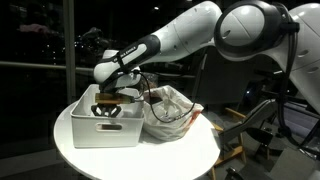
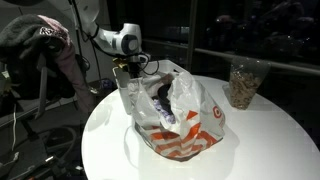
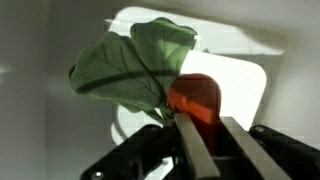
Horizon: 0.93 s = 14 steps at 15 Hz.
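My gripper (image 3: 205, 135) is shut on an orange-red object with large green leaves, like a toy vegetable (image 3: 195, 100). The leaves (image 3: 135, 60) spread up and to the left in the wrist view. In an exterior view the gripper (image 1: 108, 100) reaches down into a white bin (image 1: 100, 128), and the held object (image 1: 106, 108) is just inside the bin's opening. In an exterior view the gripper (image 2: 130, 68) is above the same bin (image 2: 128, 95), behind a plastic bag.
A white plastic bag with red print (image 2: 180, 125) lies next to the bin on the round white table (image 2: 260, 140); it also shows in an exterior view (image 1: 172, 108). A clear container of brownish contents (image 2: 243, 83) stands at the table's far side. A chair and clutter stand nearby.
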Motion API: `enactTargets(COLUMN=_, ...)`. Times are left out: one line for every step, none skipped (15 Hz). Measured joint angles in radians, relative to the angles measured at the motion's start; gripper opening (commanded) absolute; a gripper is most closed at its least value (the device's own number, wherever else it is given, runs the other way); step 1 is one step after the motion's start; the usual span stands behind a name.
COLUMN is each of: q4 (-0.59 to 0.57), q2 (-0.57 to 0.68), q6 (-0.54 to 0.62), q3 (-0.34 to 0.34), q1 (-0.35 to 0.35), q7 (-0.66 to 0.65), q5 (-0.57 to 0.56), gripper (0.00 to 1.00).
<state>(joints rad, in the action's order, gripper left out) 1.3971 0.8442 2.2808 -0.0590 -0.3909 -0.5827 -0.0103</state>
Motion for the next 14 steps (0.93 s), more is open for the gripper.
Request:
enactTargets(q4=0.004, q2=-0.013, q6=0.0, q3=0.0, q1=0.002, q7=0.002, q5=0.0, gripper=0.05)
enactTargets(q4=0.011, q2=-0.029, q6=-0.001, q3=0.002, q1=0.005, q7=0.003, q5=0.0, gripper=0.05)
enactTargets(q4=0.022, q2=-0.051, q6=-0.001, q3=0.004, q1=0.007, q7=0.006, q5=0.0, gripper=0.03)
enactTargets(q4=0.036, q2=-0.078, q6=0.0, q3=0.006, q1=0.01, q7=0.009, q5=0.0, gripper=0.04)
enactTargets(q4=0.054, q2=-0.115, q6=0.004, q3=0.008, q1=0.014, q7=0.011, q5=0.0, gripper=0.05)
enactTargets(q4=0.077, q2=-0.156, q6=0.018, q3=0.01, q1=0.02, q7=0.011, q5=0.0, gripper=0.05)
enactTargets(q4=0.104, q2=-0.202, q6=0.035, q3=0.012, q1=0.026, q7=0.011, q5=0.0, gripper=0.05)
enactTargets(q4=0.133, q2=-0.249, q6=0.053, q3=0.012, q1=0.034, q7=0.011, q5=0.002, gripper=0.05)
enactTargets(q4=0.166, q2=-0.298, q6=0.073, q3=0.012, q1=0.045, q7=0.011, q5=0.004, gripper=0.05)
enactTargets(q4=0.2, q2=-0.347, q6=0.1, q3=0.012, q1=0.058, q7=0.011, q5=0.01, gripper=0.05)
enactTargets(q4=0.235, q2=-0.394, q6=0.128, q3=0.011, q1=0.071, q7=0.011, q5=0.02, gripper=0.05)
enactTargets(q4=0.274, q2=-0.442, q6=0.156, q3=0.011, q1=0.086, q7=0.012, q5=0.035, gripper=0.05)
enactTargets(q4=0.314, q2=-0.492, q6=0.18, q3=0.011, q1=0.104, q7=0.014, q5=0.052, gripper=0.05)
enactTargets(q4=0.355, q2=-0.54, q6=0.193, q3=0.01, q1=0.122, q7=0.02, q5=0.075, gripper=0.05)
